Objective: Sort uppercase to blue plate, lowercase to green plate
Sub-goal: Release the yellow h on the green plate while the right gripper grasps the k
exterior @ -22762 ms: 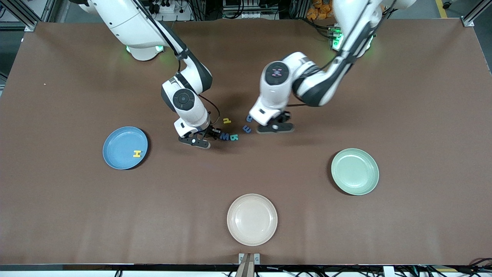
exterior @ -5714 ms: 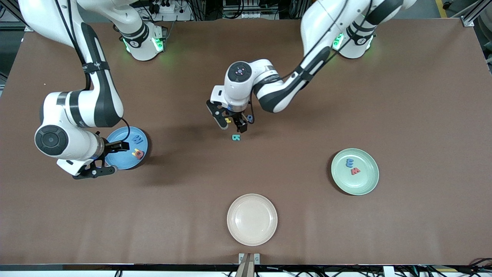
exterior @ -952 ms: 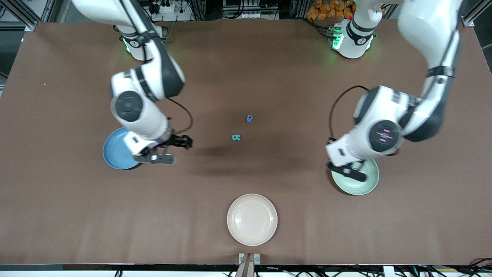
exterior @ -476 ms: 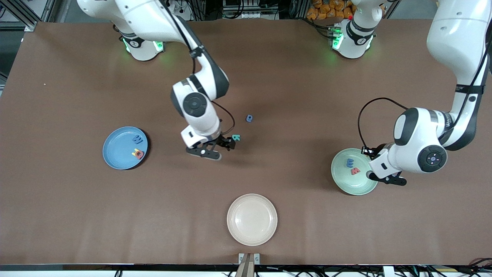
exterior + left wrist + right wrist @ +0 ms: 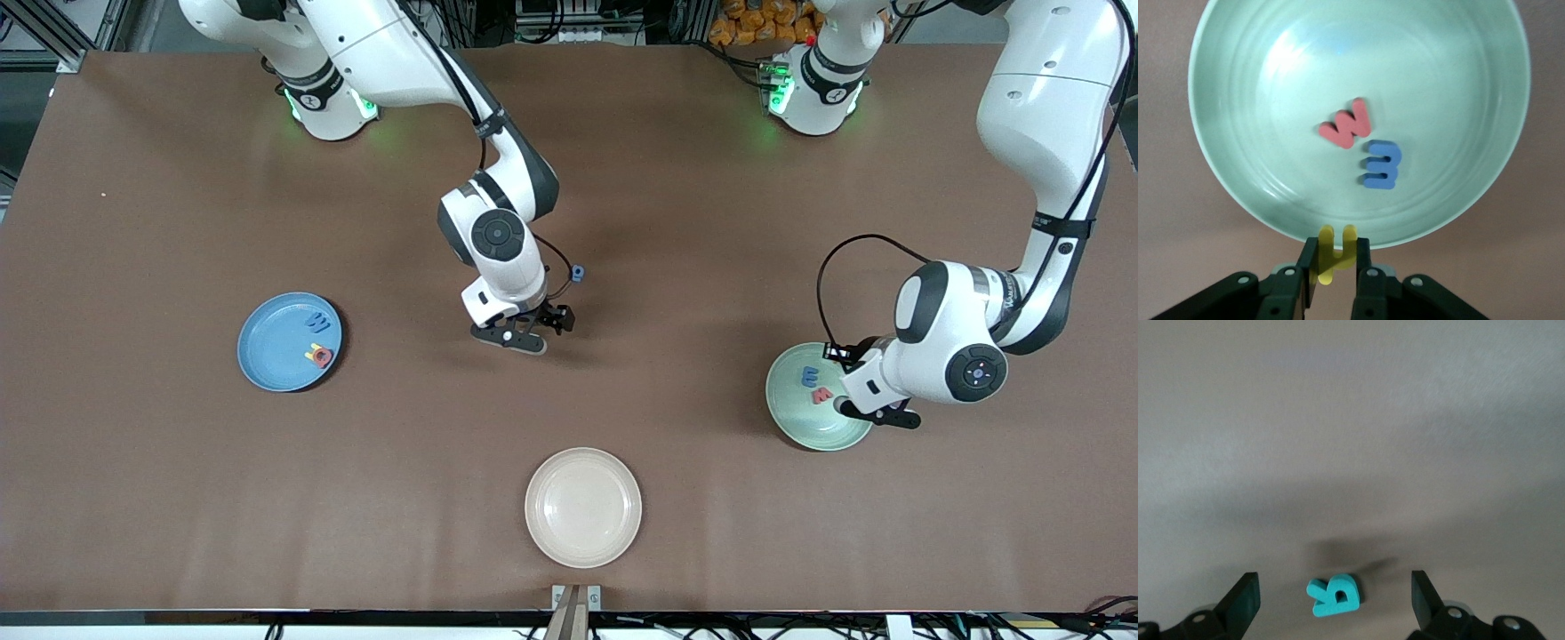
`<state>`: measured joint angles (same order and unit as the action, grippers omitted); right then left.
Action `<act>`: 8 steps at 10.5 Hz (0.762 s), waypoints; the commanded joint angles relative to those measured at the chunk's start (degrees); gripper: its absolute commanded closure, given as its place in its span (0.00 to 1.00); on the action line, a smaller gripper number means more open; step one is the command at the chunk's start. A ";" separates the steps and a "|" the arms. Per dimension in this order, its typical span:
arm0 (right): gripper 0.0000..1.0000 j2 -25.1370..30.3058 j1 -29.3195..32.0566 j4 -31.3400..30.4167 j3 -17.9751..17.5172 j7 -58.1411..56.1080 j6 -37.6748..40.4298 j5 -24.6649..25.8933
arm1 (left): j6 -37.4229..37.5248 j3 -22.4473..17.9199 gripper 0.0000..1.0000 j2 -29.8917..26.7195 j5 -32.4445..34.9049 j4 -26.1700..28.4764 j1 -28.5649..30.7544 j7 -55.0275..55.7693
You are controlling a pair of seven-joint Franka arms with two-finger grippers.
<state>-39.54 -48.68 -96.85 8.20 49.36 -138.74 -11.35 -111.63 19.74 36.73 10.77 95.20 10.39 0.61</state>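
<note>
My right gripper (image 5: 556,318) hangs open at the table's middle, its fingers either side of the teal-green uppercase R (image 5: 1333,595), which lies flat on the table. A blue lowercase a (image 5: 578,272) lies just farther from the camera. The blue plate (image 5: 267,356) holds a blue W (image 5: 317,324), a yellow H and a red Q (image 5: 319,356). My left gripper (image 5: 837,354) is shut on a yellow lowercase h (image 5: 1335,252) above the rim of the green plate (image 5: 831,431). A red w (image 5: 1347,124) and a blue m (image 5: 1381,165) lie in that plate.
A cream plate (image 5: 582,507) stands near the table's front edge, midway between the two coloured plates. Bare brown table surrounds the letters at the middle.
My right arm swung from beside the blue plate to the middle and now straddles the R. My left arm, still holding the h, settled at the green plate's rim.
</note>
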 commanded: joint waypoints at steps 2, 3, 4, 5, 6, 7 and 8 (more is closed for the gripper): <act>0.02 -0.45 -0.98 -5.01 -2.04 0.47 -9.07 -0.17 | -0.35 0.12 0.27 1.24 -0.84 -2.55 -0.89 -0.27; 0.14 -0.45 -0.98 -5.02 -2.14 0.39 -9.09 1.75 | -0.26 0.12 0.00 0.90 -0.75 -3.17 -1.51 -0.09; 0.17 -0.45 -0.89 -5.19 -2.23 0.30 -8.65 3.59 | 0.00 0.38 0.00 0.28 -0.84 -3.70 -1.60 0.44; 0.21 -0.45 -0.80 -5.20 -2.23 -0.66 -8.30 3.70 | 0.96 0.38 0.00 -0.42 -0.84 -4.49 -2.56 0.44; 0.30 -0.45 -0.72 -5.20 -2.23 -2.32 -8.21 3.70 | 1.23 0.38 0.00 -1.56 -1.10 -4.76 -3.61 0.53; 0.37 -0.37 -0.54 -5.20 -2.23 -2.69 -8.21 3.61 | 1.41 0.38 0.00 -2.00 -1.71 -4.76 -4.67 1.14; 0.39 -0.37 -0.36 -5.20 -2.23 -2.86 -8.21 3.70 | 1.50 0.56 0.00 -2.70 -1.72 -4.76 -5.98 4.28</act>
<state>-40.44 -49.59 -101.34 6.20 47.38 -146.79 -8.62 -111.37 20.66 36.09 10.47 90.01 6.33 2.19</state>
